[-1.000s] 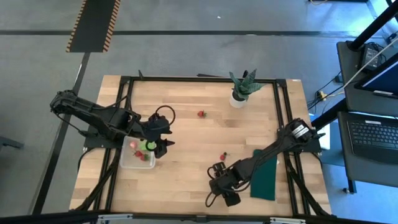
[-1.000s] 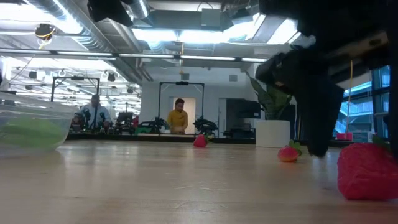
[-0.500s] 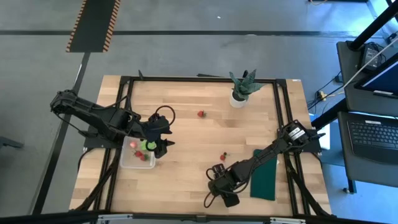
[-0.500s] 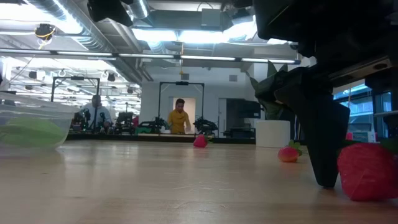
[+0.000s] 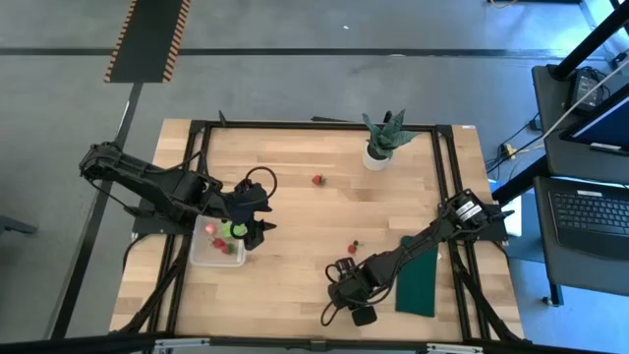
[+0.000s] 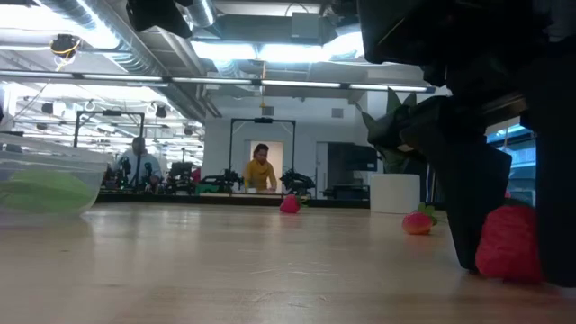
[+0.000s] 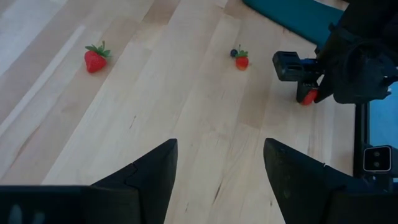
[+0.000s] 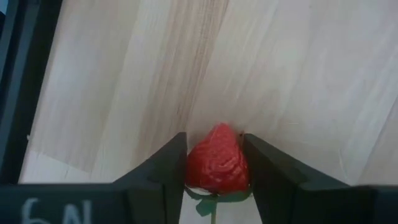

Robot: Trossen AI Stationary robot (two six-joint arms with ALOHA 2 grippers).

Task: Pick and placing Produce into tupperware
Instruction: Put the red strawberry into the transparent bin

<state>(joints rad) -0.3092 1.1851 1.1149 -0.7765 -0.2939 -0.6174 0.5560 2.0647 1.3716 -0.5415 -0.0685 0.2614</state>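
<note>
My right gripper [image 5: 344,279] stands near the table's front edge, shut on a red strawberry piece [image 8: 216,163], which also shows in the low view [image 6: 508,243]. My left gripper [image 5: 252,222] is open and empty, above the right side of the clear tupperware [image 5: 201,256]. The tupperware holds red pieces and a light green leafy piece [image 5: 229,231]. Two more strawberry pieces lie on the table, one at the far middle [image 5: 317,180] and one nearer the right arm [image 5: 352,246]. My right gripper pinches the strawberry piece by its two sides [image 8: 193,165] between its two fingers. The fingers [image 6: 468,211] come from above, pointing down. The piece sits on the table top, its green top toward the wrist camera.
A spiky green plant in a white pot [image 5: 381,140] stands at the far right. A dark green cloth [image 5: 419,280] lies just right of my right gripper. People show in the room behind the table [image 6: 259,171].
My right gripper has come down to the table top beside the strawberry piece, and its fingers now stand on both sides of the piece. The piece has shifted a little along the table. My left gripper has kept still.
</note>
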